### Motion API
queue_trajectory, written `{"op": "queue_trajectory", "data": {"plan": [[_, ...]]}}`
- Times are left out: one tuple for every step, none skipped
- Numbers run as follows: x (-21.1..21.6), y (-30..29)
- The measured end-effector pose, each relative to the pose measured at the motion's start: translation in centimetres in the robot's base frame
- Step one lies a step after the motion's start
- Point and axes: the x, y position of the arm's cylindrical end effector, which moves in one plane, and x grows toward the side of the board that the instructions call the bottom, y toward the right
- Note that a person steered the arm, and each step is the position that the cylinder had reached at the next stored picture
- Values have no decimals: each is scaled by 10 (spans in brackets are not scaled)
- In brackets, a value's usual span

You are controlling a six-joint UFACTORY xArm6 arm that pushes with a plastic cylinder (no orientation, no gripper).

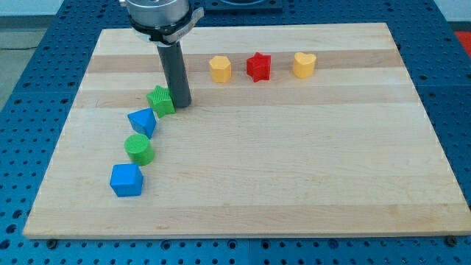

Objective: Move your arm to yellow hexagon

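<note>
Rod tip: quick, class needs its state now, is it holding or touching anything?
My tip: no claw, holds nothing; it sits right beside the green star, apparently touching, short of the yellow hexagon.

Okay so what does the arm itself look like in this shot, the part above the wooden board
Only my lower end shows. A silvery grey round metal flange sits at the view's top edge, with a dark collar under it. From it hangs a straight, smooth, dark grey cylindrical rod with no markings or visible cables. My tip sits right beside the green star block, on its right in the view.
</note>
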Motion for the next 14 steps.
{"op": "queue_trajectory", "data": {"plan": [[0, -4], [0, -15], [0, -18], [0, 10], [0, 27], [0, 27], [-7, 27], [-22, 27], [-37, 29], [-42, 29], [-42, 31], [-42, 40], [-42, 46], [-45, 51]]}}
